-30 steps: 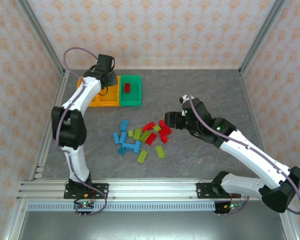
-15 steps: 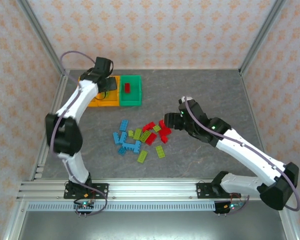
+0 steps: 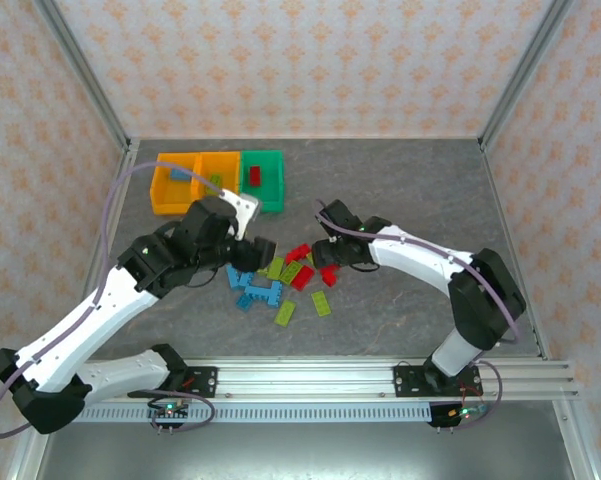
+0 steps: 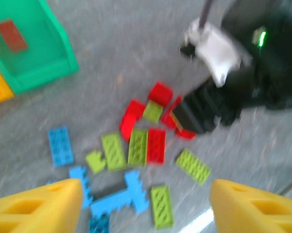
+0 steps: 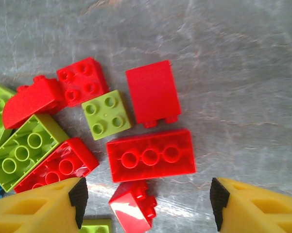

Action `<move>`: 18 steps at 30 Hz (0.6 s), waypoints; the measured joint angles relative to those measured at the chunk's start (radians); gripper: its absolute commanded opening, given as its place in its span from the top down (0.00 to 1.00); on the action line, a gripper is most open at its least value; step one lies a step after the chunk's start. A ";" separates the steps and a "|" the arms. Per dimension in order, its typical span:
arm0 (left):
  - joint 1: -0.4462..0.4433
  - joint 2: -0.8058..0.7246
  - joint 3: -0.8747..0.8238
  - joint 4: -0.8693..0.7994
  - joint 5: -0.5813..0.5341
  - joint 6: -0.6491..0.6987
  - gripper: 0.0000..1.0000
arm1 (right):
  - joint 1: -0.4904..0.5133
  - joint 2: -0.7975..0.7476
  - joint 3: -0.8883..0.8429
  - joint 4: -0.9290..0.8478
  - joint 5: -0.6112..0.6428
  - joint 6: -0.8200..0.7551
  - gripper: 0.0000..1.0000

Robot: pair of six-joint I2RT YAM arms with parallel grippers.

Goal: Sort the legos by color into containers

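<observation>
- Now left gripper (image 3: 254, 251) hovers over blue legos (image 3: 260, 293), arm extended, jaws spread, empty.
- Also right gripper (image 5: 146, 206) angled down above red legos (image 5: 150, 158), jaws spread, empty.

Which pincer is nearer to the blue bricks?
Left. The left pincer hangs just beside the blue bricks; the right pincer is over the red bricks, farther off.
</observation>
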 measured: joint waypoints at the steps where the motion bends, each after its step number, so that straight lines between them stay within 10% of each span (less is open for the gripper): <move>1: -0.001 -0.013 -0.017 -0.027 -0.001 0.011 0.15 | 0.003 0.003 -0.002 -0.001 -0.011 -0.009 0.31; 11: 0.000 -0.128 -0.133 -0.089 -0.121 0.071 0.07 | 0.058 0.108 -0.026 -0.002 -0.044 -0.042 0.46; 18: 0.000 -0.132 -0.189 -0.097 -0.189 0.070 0.05 | 0.064 0.120 -0.039 -0.002 -0.025 -0.035 0.78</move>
